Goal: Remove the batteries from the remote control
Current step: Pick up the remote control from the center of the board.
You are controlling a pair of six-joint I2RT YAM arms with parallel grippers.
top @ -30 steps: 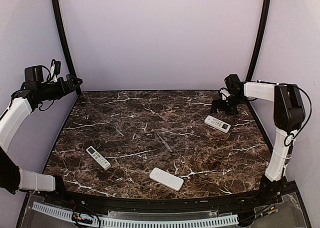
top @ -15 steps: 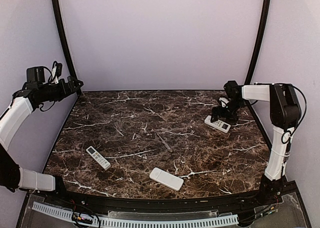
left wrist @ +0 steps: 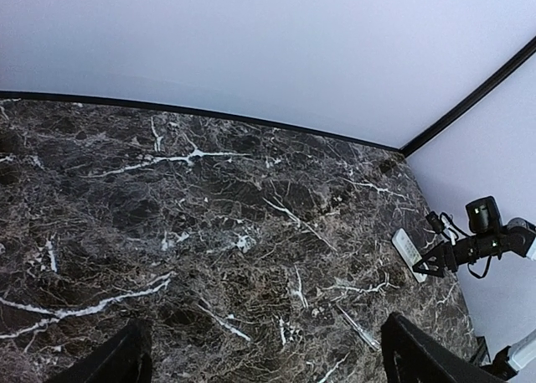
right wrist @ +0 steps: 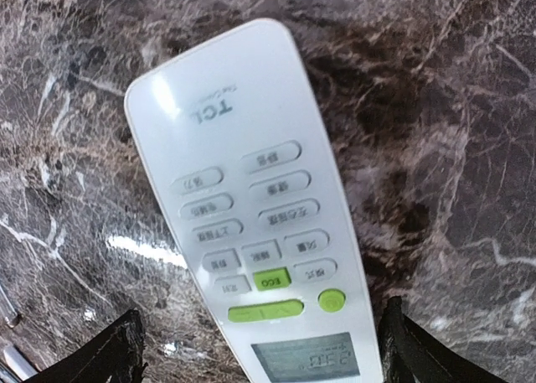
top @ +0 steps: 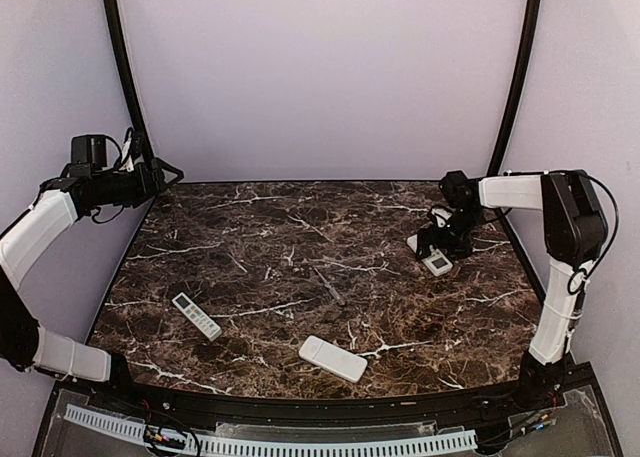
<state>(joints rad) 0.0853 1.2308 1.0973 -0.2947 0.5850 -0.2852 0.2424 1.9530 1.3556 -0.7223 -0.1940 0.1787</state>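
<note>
Remote [right wrist: 251, 232] lies buttons-up on table [top: 300, 227], far right, between my right gripper's [right wrist: 264, 354] spread fingers, nudged round a little. Its underside is hidden from me. Left gripper [left wrist: 268, 362] spread wide, empty, raised at far-left corner.

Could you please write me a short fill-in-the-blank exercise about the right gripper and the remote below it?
1. The right gripper is above a remote with its jaws ___.
2. This remote lies with its buttons facing ___.
3. The logo on it reads ___.
4. Its ECO button is ___ in colour.

Missing words: open; up; TCL; green.
</note>
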